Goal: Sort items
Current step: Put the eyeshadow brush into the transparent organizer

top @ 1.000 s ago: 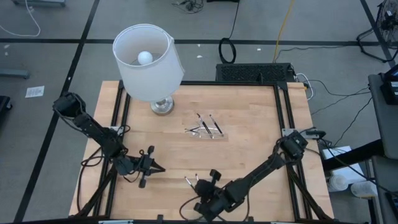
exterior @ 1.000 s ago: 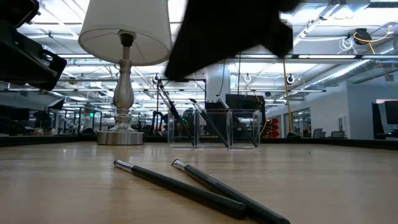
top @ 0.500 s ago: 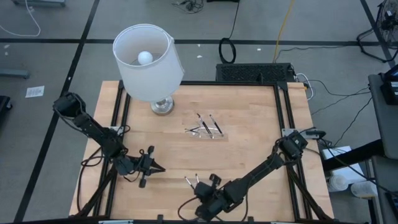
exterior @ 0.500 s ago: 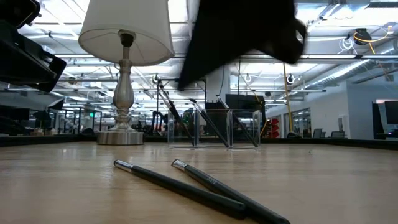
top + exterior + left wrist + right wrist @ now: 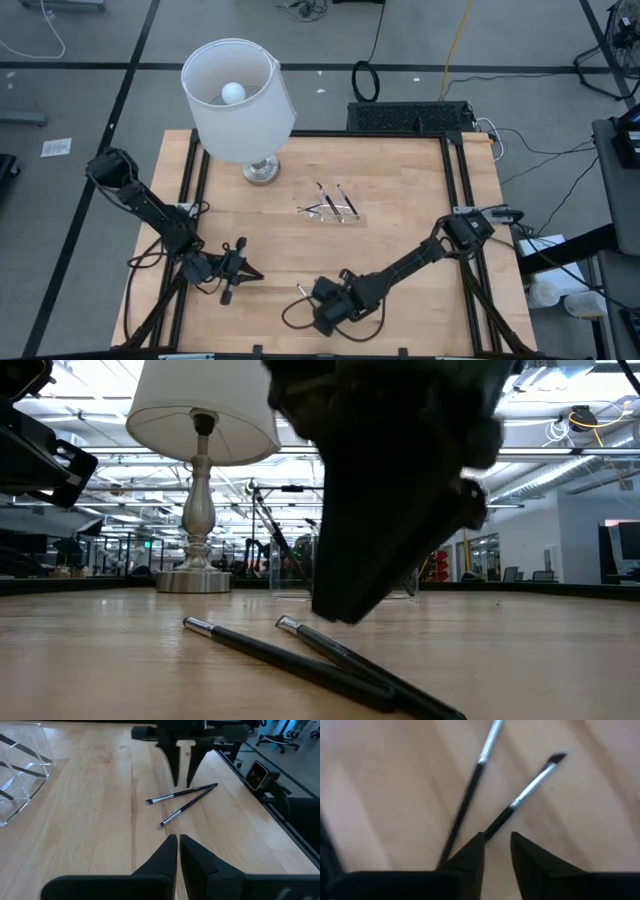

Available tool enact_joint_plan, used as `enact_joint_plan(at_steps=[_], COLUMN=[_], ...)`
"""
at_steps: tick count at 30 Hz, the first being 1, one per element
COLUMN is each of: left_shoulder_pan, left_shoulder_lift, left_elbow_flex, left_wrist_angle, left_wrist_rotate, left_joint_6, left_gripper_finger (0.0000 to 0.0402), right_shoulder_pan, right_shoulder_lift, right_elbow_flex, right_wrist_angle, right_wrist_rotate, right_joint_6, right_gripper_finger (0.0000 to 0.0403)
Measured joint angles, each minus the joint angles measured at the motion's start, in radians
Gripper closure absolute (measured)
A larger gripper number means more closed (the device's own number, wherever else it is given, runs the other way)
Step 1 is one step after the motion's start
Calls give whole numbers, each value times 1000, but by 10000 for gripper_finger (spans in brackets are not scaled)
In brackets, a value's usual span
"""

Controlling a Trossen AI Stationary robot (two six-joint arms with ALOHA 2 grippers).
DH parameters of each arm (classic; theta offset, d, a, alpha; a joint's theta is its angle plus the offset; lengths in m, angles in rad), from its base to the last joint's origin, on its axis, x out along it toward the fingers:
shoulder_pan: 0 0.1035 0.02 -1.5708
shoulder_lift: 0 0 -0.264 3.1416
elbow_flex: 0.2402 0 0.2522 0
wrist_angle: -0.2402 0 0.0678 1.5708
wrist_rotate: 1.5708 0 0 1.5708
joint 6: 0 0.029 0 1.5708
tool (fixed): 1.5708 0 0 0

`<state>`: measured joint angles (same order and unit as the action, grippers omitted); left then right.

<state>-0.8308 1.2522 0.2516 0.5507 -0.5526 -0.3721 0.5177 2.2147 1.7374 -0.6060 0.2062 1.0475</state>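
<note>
Two thin dark sticks with silvery ends lie flat and crossed on the wood near the table's near edge (image 5: 290,657) (image 5: 181,794). Several more lean in the clear tray (image 5: 330,207) at mid-table. My right gripper (image 5: 496,842) is open and low over the crossed pair, pointing down. Its fingers are still above the sticks, without touching them. It also shows in the left wrist view (image 5: 182,779). My left gripper (image 5: 178,840) is shut and waits above the table, to the left of the pair.
A white-shaded lamp (image 5: 238,98) stands on its silver base at the far left of the table. The black frame rail (image 5: 455,180) runs along the table's edges. Bare wood lies between the tray and the two sticks.
My right gripper has come down from well above the table toward the two lying sticks. The sticks have stayed where they were.
</note>
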Motion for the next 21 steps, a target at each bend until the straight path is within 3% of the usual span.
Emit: enact_joint_plan(at_steps=[10,17,21], left_shoulder_pan=[0,0,0], left_shoulder_lift=[0,0,0], left_elbow_flex=[0,0,0], left_wrist_angle=[-1,-1,0], left_wrist_rotate=[0,0,-1], left_joint_6=[-4,-4,0], left_gripper_finger=[376,376,376], right_shoulder_pan=[-43,-62,-81], right_shoulder_lift=[0,-8,-9], right_elbow_flex=[-48,-113,-212], right_wrist_angle=[69,39,46], right_wrist_rotate=[-1,-3,-67], right_joint_6=[13,21,82], right_gripper_finger=[232,242,258])
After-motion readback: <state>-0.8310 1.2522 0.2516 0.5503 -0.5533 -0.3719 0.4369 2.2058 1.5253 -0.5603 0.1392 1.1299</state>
